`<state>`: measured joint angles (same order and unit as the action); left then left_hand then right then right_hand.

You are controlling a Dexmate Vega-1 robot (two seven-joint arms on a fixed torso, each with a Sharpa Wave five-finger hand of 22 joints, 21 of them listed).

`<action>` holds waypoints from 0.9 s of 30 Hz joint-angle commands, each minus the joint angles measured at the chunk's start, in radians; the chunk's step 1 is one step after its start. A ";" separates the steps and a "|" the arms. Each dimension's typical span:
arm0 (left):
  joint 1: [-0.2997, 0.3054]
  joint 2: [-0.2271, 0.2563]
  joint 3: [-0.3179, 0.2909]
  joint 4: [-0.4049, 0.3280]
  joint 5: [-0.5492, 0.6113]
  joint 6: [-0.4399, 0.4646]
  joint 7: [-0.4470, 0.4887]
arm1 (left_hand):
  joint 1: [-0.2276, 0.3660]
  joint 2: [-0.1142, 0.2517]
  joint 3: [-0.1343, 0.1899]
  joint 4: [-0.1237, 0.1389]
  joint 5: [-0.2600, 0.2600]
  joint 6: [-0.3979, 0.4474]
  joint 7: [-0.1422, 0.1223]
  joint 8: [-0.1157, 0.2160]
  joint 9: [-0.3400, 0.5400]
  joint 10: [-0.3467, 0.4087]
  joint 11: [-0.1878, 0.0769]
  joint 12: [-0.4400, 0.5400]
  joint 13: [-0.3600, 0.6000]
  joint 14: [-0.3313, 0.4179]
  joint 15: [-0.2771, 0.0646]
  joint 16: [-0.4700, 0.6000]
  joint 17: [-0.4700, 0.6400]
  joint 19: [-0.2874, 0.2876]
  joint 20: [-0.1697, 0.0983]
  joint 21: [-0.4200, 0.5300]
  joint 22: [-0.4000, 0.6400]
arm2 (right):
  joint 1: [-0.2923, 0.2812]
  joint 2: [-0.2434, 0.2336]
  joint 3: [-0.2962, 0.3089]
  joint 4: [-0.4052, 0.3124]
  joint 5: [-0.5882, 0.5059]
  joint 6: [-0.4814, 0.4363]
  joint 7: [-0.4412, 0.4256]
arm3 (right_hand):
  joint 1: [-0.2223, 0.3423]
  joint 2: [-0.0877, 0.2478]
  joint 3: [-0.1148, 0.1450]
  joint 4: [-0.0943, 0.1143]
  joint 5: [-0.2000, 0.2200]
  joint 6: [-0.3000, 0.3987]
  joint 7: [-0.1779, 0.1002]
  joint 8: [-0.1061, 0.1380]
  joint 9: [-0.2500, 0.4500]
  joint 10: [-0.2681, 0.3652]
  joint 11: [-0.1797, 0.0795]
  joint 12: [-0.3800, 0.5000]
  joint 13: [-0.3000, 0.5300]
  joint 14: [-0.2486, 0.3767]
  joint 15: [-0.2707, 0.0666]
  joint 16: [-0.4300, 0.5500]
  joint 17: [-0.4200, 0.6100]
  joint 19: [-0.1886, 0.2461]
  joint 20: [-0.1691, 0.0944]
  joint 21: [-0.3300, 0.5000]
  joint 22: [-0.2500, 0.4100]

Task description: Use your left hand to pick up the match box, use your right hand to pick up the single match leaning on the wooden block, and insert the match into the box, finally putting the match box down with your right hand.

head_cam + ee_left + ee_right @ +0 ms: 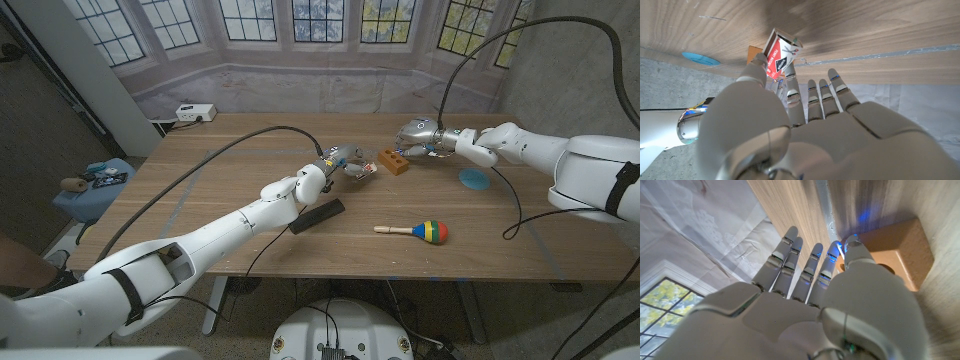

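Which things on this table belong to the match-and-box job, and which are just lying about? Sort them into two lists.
Belong to the job:
red and white cardboard match box, held in the left hand
orange-brown wooden block with holes, with the right hand at it

Just lying about:
flat black rectangular bar
multicoloured maraca with wooden handle
round blue disc

Both arms are built of smooth, glossy white rounded shells, with black bands ringing the thick upper sections near the shoulders and black cables looping off them. The left hand [805,130] has a silver moulded back and slim silver-grey segmented fingers [816,97] with darker gaps between the segments. The right hand [805,305] looks the same, with a blue light glowing at one fingertip, and a metallic silver wrist.
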<state>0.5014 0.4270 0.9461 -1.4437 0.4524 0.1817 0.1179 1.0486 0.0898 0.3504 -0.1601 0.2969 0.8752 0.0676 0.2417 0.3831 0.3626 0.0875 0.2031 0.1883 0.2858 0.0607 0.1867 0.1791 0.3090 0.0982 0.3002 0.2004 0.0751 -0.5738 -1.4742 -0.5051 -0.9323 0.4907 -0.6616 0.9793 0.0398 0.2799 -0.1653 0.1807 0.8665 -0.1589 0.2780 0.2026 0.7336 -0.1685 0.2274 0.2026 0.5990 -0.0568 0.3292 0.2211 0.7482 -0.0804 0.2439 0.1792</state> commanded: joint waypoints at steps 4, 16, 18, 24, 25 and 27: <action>0.014 0.007 -0.002 -0.022 0.001 0.009 0.000 | -0.005 0.003 0.009 0.001 0.009 0.010 -0.006 0.008 0.007 0.005 -0.002 0.000 0.003 0.006 -0.005 0.001 0.003 0.005 -0.006 0.010 0.003 | -0.032 -0.061 0.079 -0.117 -0.045 -0.006 0.045 | 0.015 0.007 -0.003 0.003 0.007 0.006 -0.003 0.003 0.002 0.011 -0.005 0.000 0.001 0.008 -0.167 0.005 0.002 0.009 -0.072 0.003 0.002; 0.016 0.006 -0.002 -0.025 0.003 0.015 0.001 | -0.006 0.003 0.010 0.002 0.009 0.012 -0.006 0.009 0.010 0.005 -0.003 -0.001 0.003 0.005 -0.005 0.001 0.003 0.004 -0.006 0.010 0.003 | -0.016 -0.018 0.075 -0.042 -0.068 0.017 0.015 | 0.023 0.010 -0.005 0.003 0.008 0.011 -0.003 0.003 0.003 0.014 -0.006 -0.001 0.002 0.010 -0.169 0.005 0.003 0.011 -0.073 0.003 0.003; 0.016 0.004 -0.003 -0.023 0.000 0.015 0.001 | -0.006 0.003 0.010 0.001 0.009 0.012 -0.006 0.009 0.010 0.005 -0.004 -0.001 0.003 0.006 -0.005 0.001 0.003 0.003 -0.006 0.010 0.003 | -0.013 -0.015 0.071 -0.036 -0.069 0.018 0.011 | 0.024 0.011 -0.006 0.004 0.007 0.013 -0.003 0.003 0.003 0.017 -0.006 0.000 0.002 0.011 -0.168 0.005 0.003 0.012 -0.073 0.002 0.003; 0.012 0.000 0.000 -0.013 -0.002 0.007 0.000 | -0.006 0.003 0.011 0.002 0.009 0.013 -0.007 0.010 0.011 0.005 -0.003 -0.001 0.003 0.005 -0.004 0.001 0.003 0.004 -0.006 0.010 0.003 | -0.012 -0.018 0.067 -0.041 -0.066 0.015 0.014 | 0.028 0.012 -0.007 0.003 0.008 0.017 -0.002 0.005 0.003 0.017 -0.004 -0.001 0.002 0.012 -0.169 0.005 0.003 0.013 -0.074 0.003 0.003; 0.011 -0.001 0.001 -0.011 -0.002 0.005 0.000 | -0.005 0.003 0.011 0.001 0.009 0.013 -0.007 0.010 0.011 0.005 -0.003 -0.001 0.003 0.006 -0.005 0.002 0.003 0.004 -0.007 0.010 0.003 | -0.012 -0.019 0.067 -0.042 -0.066 0.016 0.014 | 0.028 0.012 -0.007 0.003 0.008 0.018 -0.003 0.005 0.003 0.018 -0.005 -0.001 0.002 0.012 -0.169 0.005 0.003 0.013 -0.074 0.002 0.003; 0.011 -0.002 0.001 -0.008 -0.003 0.004 0.001 | -0.005 0.002 0.011 0.001 0.009 0.013 -0.008 0.010 0.012 0.005 -0.003 -0.001 0.003 0.006 -0.004 0.001 0.003 0.004 -0.005 0.010 0.003 | -0.012 -0.020 0.065 -0.044 -0.067 0.016 0.014 | 0.031 0.013 -0.008 0.003 0.008 0.024 0.000 0.007 0.004 0.020 -0.004 -0.001 0.002 0.014 -0.170 0.005 0.003 0.013 -0.074 0.002 0.003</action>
<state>0.5157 0.4306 0.9448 -1.4649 0.4532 0.1936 0.1182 1.0464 0.0897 0.3546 -0.1557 0.3010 0.8752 0.0676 0.2449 0.3923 0.3625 0.0876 0.2031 0.1883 0.2857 0.0607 0.1867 0.1791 0.3090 0.0982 0.3002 0.2005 0.0572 -0.5978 -1.4029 -0.5563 -0.9936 0.5034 -0.6434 0.9964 0.0492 0.2759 -0.1612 0.1807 0.8809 -0.1589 0.2779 0.2024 0.7428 -0.1700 0.2274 0.2024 0.6025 -0.0534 0.3291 0.2209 0.7551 -0.0805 0.2439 0.1791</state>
